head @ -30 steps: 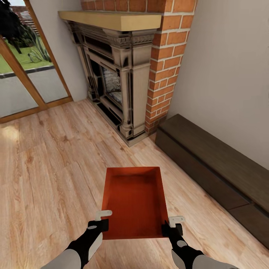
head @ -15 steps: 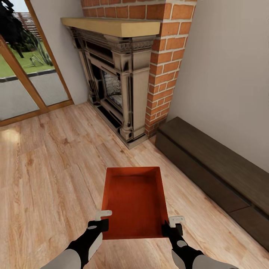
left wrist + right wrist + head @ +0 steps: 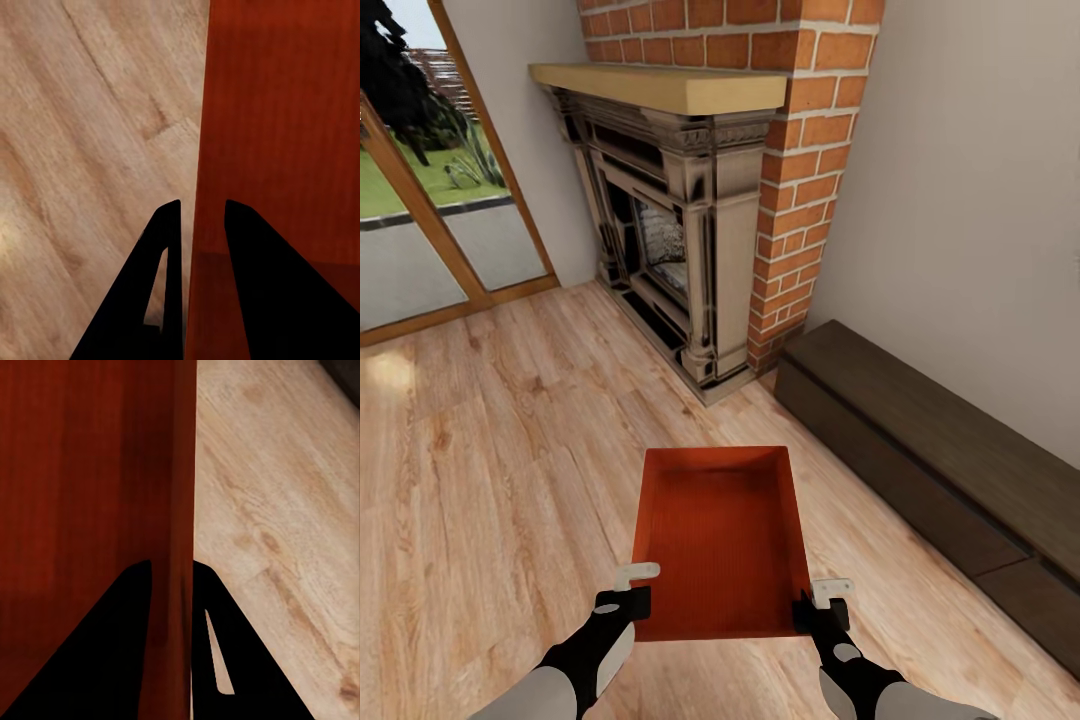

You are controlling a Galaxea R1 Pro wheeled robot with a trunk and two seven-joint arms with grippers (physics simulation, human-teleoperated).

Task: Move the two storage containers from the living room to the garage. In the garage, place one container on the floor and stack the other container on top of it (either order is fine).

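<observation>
One orange-red storage container point(image 3: 718, 545) is held level in front of me over the light wood plank floor of the living room. My left gripper point(image 3: 634, 590) is shut on its left wall near the near corner, and my right gripper point(image 3: 822, 597) is shut on its right wall. In the left wrist view the thin container wall point(image 3: 196, 225) runs between the two dark fingers of the left gripper point(image 3: 201, 214). The right wrist view shows the container's other wall point(image 3: 183, 495) pinched by the right gripper point(image 3: 172, 566). The bin is empty, its ribbed bottom visible.
A red brick fireplace point(image 3: 690, 230) with a wooden mantel stands ahead. A low dark wooden bench point(image 3: 930, 460) runs along the pale wall at the right. Wood-framed glass doors point(image 3: 430, 220) are at the left. Bare plank floor point(image 3: 490, 470) spreads to the left.
The whole view has shifted: fireplace and bench have slid slightly down as the robot moves. The container and both grippers keep the same place before me.
</observation>
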